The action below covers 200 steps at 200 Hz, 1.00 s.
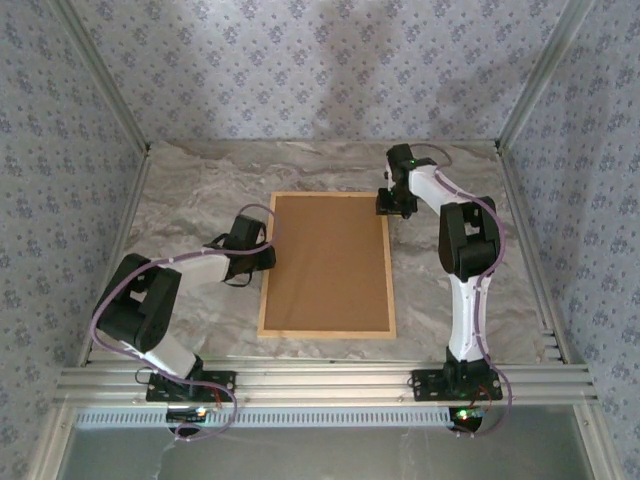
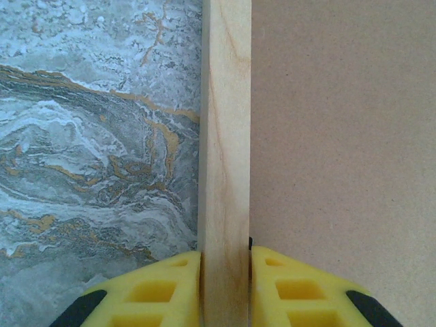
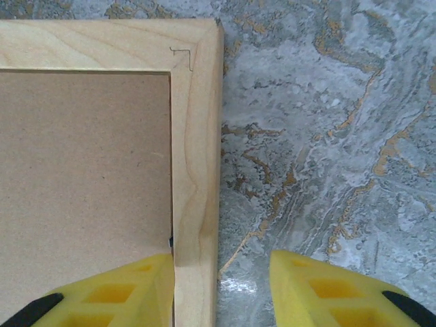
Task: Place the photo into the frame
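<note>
The left gripper (image 2: 225, 272) is clamped tight on the frame (image 2: 225, 136): its two yellow pads (image 2: 157, 286) press against either side of the light wood rail, one on the table side, one on the inner side. It grips the left long rail about halfway along its length, reaching in from the left.

The right gripper (image 3: 221, 272) stands apart around the opposite long rail, just short of the far right corner. Its inner finger sits right against the inside edge of the rail, over the brown backing board (image 3: 82, 170), while the outer finger (image 3: 320, 286) hangs over bare marble with a clear gap between it and the wood. So the rail lies between the jaws, but they are not closed on it.

The frame lies flat on the marbled grey table (image 1: 200, 190), roughly in the middle, between the two arms. Its long axis runs straight from the near edge, where the arms are bolted, toward the back wall; the short rails lie crosswise. The backing board fills the opening from rail to rail.
</note>
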{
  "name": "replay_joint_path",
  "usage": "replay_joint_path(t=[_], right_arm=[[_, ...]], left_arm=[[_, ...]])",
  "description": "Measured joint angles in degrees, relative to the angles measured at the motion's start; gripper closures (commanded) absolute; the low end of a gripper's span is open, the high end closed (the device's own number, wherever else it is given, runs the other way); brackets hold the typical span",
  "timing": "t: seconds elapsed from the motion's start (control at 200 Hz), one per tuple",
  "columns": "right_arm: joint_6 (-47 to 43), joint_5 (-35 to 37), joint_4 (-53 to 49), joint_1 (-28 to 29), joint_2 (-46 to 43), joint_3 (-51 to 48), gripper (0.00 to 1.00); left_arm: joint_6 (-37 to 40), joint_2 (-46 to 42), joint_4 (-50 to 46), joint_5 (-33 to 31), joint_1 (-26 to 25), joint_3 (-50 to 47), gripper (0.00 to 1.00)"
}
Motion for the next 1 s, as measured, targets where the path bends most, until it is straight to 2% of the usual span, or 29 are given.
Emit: replay_joint_path(t=[0.21,0.36,0.43,0.655,0.999], right_arm=[[0.0,0.3,-0.3,-0.1,0.0,0.7,0.51],[-0.5,2.4,-0.5,0.0,0.1,1.8,0.31],[-1.1,4.2,-0.8,0.1,0.2,2.4,0.26],[-2.1,8.6,-2.1,0.7,0.5,3.1,0.24],[-2.6,11.4,-3.2,1.5,3.0,5.0,0.25]], left_arm=[[0.0,0.1,0.0,0.0,0.0,0.0,0.77],[0.0,0.2,0.0,0.0,0.0,0.1,0.77],[0.0,0.2,0.0,0.0,0.0,0.1,0.77],[0.3,0.3,0.0,0.0,0.0,0.2,0.77],[0.4,0.3,0.0,0.0,0.0,0.2,0.77]])
